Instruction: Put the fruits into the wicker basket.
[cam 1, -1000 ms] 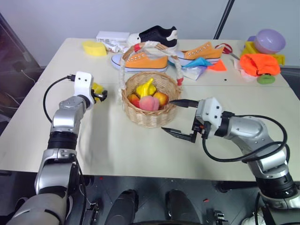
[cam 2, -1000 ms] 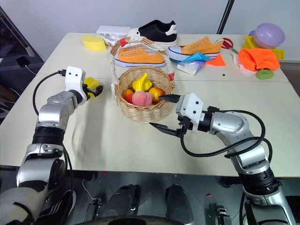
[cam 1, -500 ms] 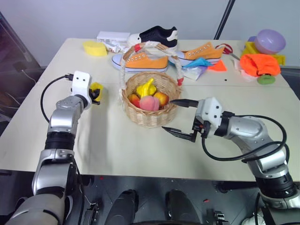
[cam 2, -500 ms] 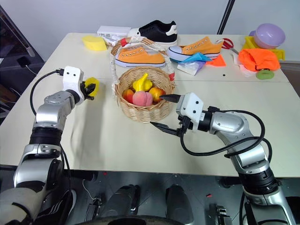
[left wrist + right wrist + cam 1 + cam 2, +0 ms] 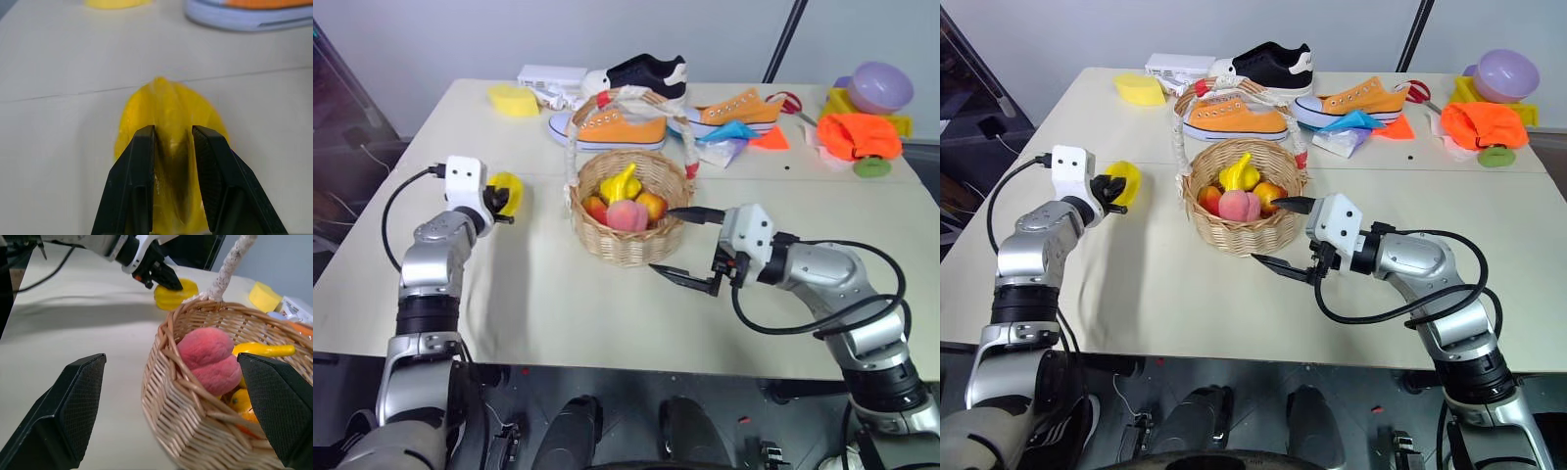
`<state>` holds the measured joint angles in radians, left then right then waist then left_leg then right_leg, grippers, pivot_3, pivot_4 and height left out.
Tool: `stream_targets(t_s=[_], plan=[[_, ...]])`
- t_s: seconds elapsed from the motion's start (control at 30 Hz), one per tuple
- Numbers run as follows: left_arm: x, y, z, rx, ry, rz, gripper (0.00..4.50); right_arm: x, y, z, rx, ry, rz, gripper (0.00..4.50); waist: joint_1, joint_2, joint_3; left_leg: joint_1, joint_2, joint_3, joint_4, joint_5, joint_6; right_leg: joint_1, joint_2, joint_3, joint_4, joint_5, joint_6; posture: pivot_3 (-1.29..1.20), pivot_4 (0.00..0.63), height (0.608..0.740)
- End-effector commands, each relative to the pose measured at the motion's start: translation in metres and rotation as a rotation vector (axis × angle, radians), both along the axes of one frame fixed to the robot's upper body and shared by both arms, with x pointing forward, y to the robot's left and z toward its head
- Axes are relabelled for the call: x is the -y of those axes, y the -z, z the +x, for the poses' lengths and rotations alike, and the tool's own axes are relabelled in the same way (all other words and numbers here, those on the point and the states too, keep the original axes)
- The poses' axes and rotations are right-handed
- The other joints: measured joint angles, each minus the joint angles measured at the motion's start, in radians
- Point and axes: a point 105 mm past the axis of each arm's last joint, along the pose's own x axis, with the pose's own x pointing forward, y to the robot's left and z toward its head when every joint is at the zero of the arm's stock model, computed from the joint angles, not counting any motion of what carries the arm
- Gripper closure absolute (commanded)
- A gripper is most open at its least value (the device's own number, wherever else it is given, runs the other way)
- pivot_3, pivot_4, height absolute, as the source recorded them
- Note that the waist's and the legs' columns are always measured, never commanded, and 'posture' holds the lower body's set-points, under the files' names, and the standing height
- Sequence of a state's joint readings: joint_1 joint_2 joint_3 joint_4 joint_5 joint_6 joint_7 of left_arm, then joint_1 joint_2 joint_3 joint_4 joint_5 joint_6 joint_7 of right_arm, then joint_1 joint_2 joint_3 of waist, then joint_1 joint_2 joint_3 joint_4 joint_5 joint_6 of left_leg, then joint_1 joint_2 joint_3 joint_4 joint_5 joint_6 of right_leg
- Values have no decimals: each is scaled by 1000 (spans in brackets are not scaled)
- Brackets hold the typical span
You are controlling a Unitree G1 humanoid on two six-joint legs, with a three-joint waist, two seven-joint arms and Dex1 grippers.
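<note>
Since a second ago our left claw [image 5: 170,147] has clamped onto the yellow ridged fruit [image 5: 505,193]. Right claw [image 5: 677,243] unmoved, fingers wide apart, wicker basket [image 5: 628,247] just ahead of it holding peach [image 5: 209,360], banana [image 5: 620,183], apples [image 5: 650,206].

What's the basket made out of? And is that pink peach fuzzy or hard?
The basket looks like woven wicker: tan strands cross over and under each other, with a matte, dry finish. The peach looks soft and fuzzy, probably felt or flocked foam, since its surface is dull and velvety without shine. That part is a guess.
</note>
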<state>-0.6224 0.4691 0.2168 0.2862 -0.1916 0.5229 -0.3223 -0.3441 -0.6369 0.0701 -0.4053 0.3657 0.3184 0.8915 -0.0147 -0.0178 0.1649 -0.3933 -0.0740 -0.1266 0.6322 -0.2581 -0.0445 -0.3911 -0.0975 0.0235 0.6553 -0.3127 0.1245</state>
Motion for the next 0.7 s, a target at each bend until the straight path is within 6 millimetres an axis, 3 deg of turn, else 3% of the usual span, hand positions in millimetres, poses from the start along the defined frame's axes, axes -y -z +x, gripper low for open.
stream_targets(t_s=[0.03,0.13,0.23,0.57,0.67,0.7], plan=[[-5,-31,-10,109,26,-83,3224,2,-7,-1,35,-1,8,0,-3,0,0,0,0,0,0,0,0,0,0,0,0,0,0,0,150,740],[-1,-42,-22,143,98,-164,3224,5,-6,0,36,12,7,0,-3,0,0,0,1,0,0,0,0,0,0,0,0,0,0,0,150,740],[-13,-34,-29,104,62,-138,3224,5,-6,0,38,12,5,0,-1,0,0,0,0,0,0,0,0,0,0,0,0,0,0,0,150,740],[-17,-37,-30,154,42,-147,3224,2,-5,0,35,0,1,0,2,0,0,0,0,0,0,0,0,0,0,0,0,0,0,0,150,740],[-22,-38,-28,159,22,-122,2394,1,-5,0,34,-1,4,0,-1,0,0,0,0,0,0,0,0,0,0,0,0,0,0,0,150,740],[-24,-37,-25,155,21,-85,1896,1,-5,0,33,-1,5,0,-1,0,0,0,0,0,0,0,0,0,0,0,0,0,0,0,150,740]])
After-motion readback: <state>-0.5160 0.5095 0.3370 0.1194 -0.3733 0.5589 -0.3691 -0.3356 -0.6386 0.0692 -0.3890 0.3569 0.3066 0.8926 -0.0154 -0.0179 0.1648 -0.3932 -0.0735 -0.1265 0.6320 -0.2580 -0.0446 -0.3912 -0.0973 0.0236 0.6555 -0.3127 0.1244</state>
